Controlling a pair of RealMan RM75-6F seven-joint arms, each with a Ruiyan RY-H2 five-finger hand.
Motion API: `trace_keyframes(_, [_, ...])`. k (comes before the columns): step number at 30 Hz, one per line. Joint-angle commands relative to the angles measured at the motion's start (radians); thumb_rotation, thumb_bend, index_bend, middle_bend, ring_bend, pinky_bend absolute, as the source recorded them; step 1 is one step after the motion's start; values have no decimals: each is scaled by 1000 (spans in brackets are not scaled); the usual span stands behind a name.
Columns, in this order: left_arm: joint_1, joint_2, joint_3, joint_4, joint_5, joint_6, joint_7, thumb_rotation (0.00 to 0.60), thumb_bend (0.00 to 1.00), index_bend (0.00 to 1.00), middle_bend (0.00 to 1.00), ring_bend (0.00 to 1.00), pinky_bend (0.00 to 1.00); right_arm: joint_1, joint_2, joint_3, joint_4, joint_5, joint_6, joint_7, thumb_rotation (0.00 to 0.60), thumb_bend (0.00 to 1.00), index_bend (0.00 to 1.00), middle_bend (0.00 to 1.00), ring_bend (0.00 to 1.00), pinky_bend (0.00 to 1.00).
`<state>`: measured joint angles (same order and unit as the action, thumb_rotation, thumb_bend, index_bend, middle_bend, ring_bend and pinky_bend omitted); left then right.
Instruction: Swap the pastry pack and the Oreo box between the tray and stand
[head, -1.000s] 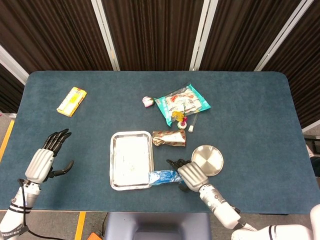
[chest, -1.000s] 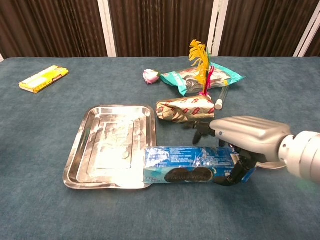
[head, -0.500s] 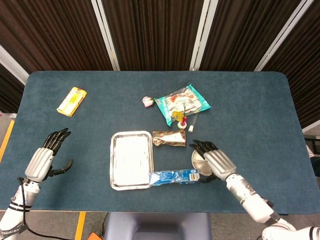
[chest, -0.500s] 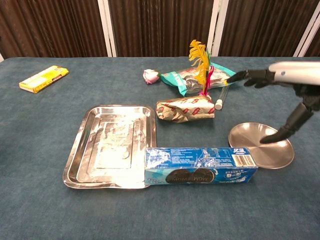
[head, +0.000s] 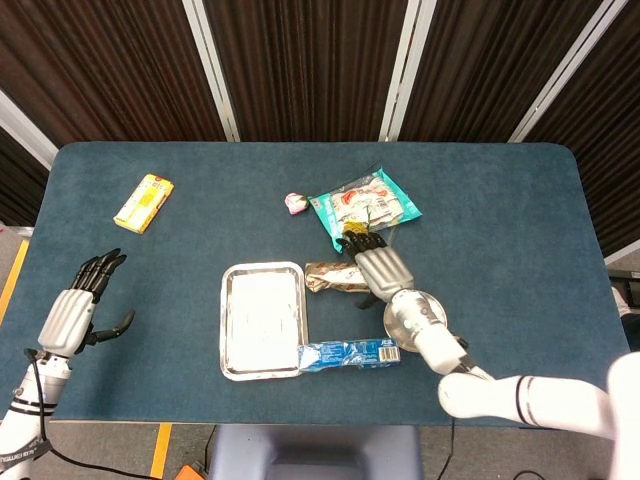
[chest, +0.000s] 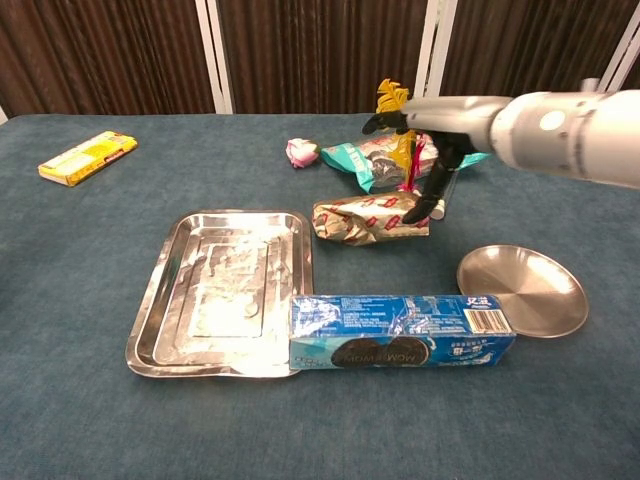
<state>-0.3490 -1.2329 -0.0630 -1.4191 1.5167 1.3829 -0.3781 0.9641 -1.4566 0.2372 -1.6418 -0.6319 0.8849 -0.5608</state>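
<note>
The blue Oreo box (head: 350, 353) (chest: 400, 333) lies flat on the table, its left end over the front right corner of the metal tray (head: 260, 315) (chest: 230, 280). Nothing lies on the round metal stand (chest: 520, 290) to the box's right. The brown pastry pack (head: 330, 277) (chest: 360, 220) rests on the table just right of the tray's back right corner. My right hand (head: 372, 264) (chest: 440, 115) hovers over the pack's right end, fingers spread, thumb pointing down beside it, holding nothing. My left hand (head: 75, 310) stays open at the table's left front.
A teal snack bag (head: 362, 205) (chest: 365, 158), a yellow feather toy (chest: 388, 95) and a small pink item (head: 294, 203) (chest: 300, 151) lie behind the pastry pack. A yellow box (head: 143, 202) (chest: 88, 157) sits at the far left.
My right hand let go of the Oreo box, passed over the stand, and now hangs above the pastry pack. The Oreo box stays where it was left. The left hand drifted slightly left.
</note>
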Motion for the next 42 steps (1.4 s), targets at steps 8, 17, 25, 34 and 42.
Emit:
trace_keyframes(8, [-5, -5, -23, 36, -41, -40, -19, 600, 380, 0, 0, 0, 0, 238, -315, 4, 410, 285, -62, -181, 600, 209, 29, 28, 0, 69])
trace_keyframes(17, [-9, -11, -31, 50, -46, -55, -21, 600, 380, 0, 0, 0, 0, 236, -399, -12, 563, 283, -61, -186, 600, 290, 647, 495, 505, 620])
trace_keyframes(25, [4, -5, -35, 10, -39, -30, 12, 600, 381, 0, 0, 0, 0, 174, -351, 32, 456, 108, 26, -56, 600, 362, 844, 662, 687, 771])
trace_keyframes(34, [14, 5, -21, -73, 2, 1, 81, 600, 380, 0, 0, 0, 0, 38, -95, -4, 33, -22, 147, -13, 600, 368, 853, 668, 692, 771])
trace_keyframes(42, [13, 1, 1, -156, 50, 7, 179, 600, 381, 0, 0, 0, 0, -159, 132, -136, -172, -206, 232, 113, 600, 368, 851, 668, 692, 771])
